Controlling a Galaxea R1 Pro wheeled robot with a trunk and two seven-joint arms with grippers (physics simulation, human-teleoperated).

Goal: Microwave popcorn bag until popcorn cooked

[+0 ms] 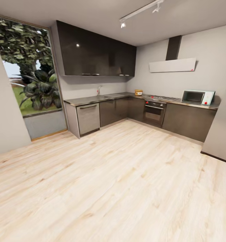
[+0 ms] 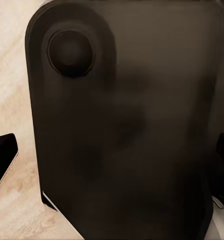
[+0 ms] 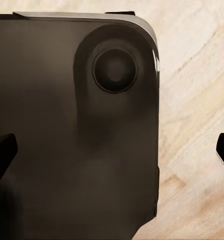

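Far across the room, the small tan popcorn bag (image 1: 138,92) stands on the grey countertop (image 1: 92,98) near the corner of the L-shaped kitchen. The pale mint microwave (image 1: 197,97) sits on the counter's right end with its dark door closed. The popcorn itself is too small to make out. In the left wrist view my left gripper (image 2: 112,157) is open, its dark fingertips (image 2: 3,161) spread wide over a dark robot panel (image 2: 122,125). In the right wrist view my right gripper (image 3: 112,155) is open in the same way, above a dark panel (image 3: 72,130) and wooden floor.
A wide stretch of light wooden floor (image 1: 113,181) lies between me and the cabinets. A steel hob (image 1: 161,97) and built-in oven (image 1: 154,112) stand between bag and microwave. A grey block (image 1: 222,134) juts out at the right. A large window (image 1: 29,80) is at the left.
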